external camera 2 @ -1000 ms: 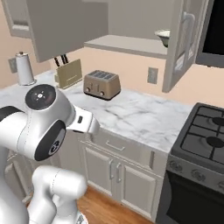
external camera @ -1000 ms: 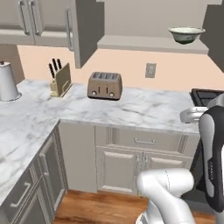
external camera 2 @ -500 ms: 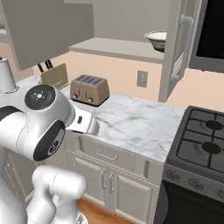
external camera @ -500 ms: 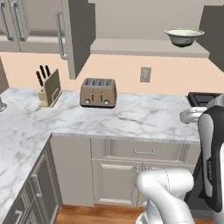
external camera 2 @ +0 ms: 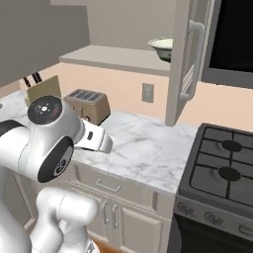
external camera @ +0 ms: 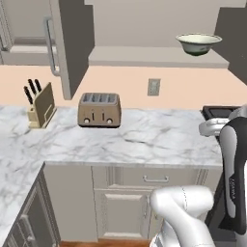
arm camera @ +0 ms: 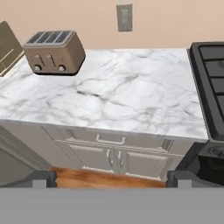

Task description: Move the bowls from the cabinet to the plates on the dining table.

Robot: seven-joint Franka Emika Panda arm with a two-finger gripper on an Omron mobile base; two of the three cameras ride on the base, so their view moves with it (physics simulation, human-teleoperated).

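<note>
A pale green-cream bowl (external camera: 198,43) (external camera 2: 163,48) stands on the lower shelf (external camera: 154,56) of the open cabinet, near its right end. One cabinet door (external camera: 72,43) swings out on the left, the other (external camera 2: 185,59) on the right. My gripper (arm camera: 111,179) is open with nothing between its fingertips (arm camera: 43,177). It hangs in front of the counter, well below the bowl and back from it, and looks down at the worktop. The plates and the dining table are out of view.
A marble worktop (external camera: 144,140) carries a toaster (external camera: 99,110) (arm camera: 54,51) and a knife block (external camera: 39,105). To the right is a black gas stove (external camera 2: 222,168) (arm camera: 212,83). A wall outlet (external camera: 154,87) sits under the shelf. Drawers and doors (arm camera: 109,153) front the counter.
The whole picture has shifted: the base has driven and the counter, toaster and open cabinet now look nearer. The gripper has stayed open.
</note>
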